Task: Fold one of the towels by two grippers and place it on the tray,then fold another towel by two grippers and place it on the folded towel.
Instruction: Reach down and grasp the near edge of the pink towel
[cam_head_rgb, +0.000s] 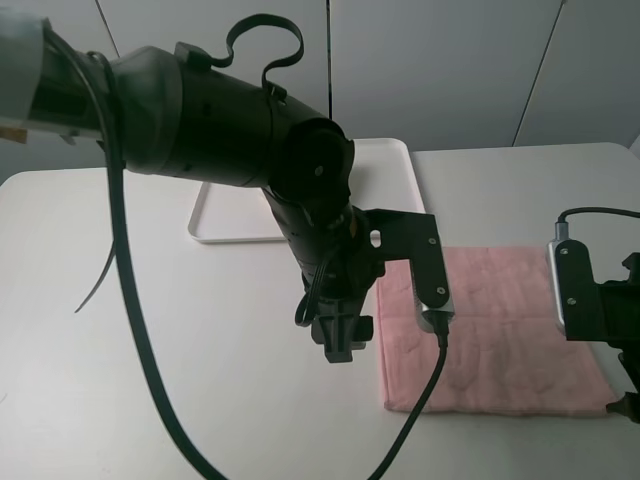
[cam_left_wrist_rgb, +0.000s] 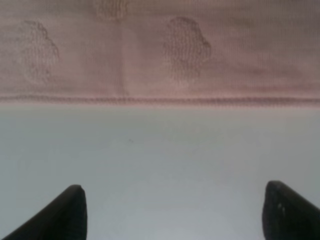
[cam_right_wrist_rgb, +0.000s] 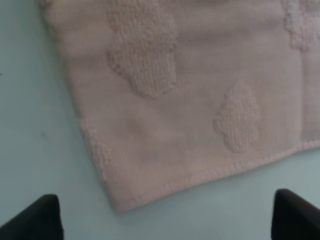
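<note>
One pink towel (cam_head_rgb: 500, 325) lies flat on the white table at the right. It also shows in the left wrist view (cam_left_wrist_rgb: 160, 50) and in the right wrist view (cam_right_wrist_rgb: 190, 100). My left gripper (cam_head_rgb: 342, 340) hangs over the table just left of the towel's left edge. In the left wrist view it (cam_left_wrist_rgb: 172, 215) is open and empty, with the towel's hem ahead. My right gripper (cam_head_rgb: 627, 395) is by the towel's front right corner. In the right wrist view it (cam_right_wrist_rgb: 165, 220) is open, just off that corner. The white tray (cam_head_rgb: 395, 165) lies at the back, mostly hidden by my left arm. No second towel shows.
The bulky left arm (cam_head_rgb: 230, 130) and its cable (cam_head_rgb: 150, 360) cross the middle of the exterior high view. A wall stands behind the table. Bare table surface (cam_head_rgb: 120, 300) lies at the left and front.
</note>
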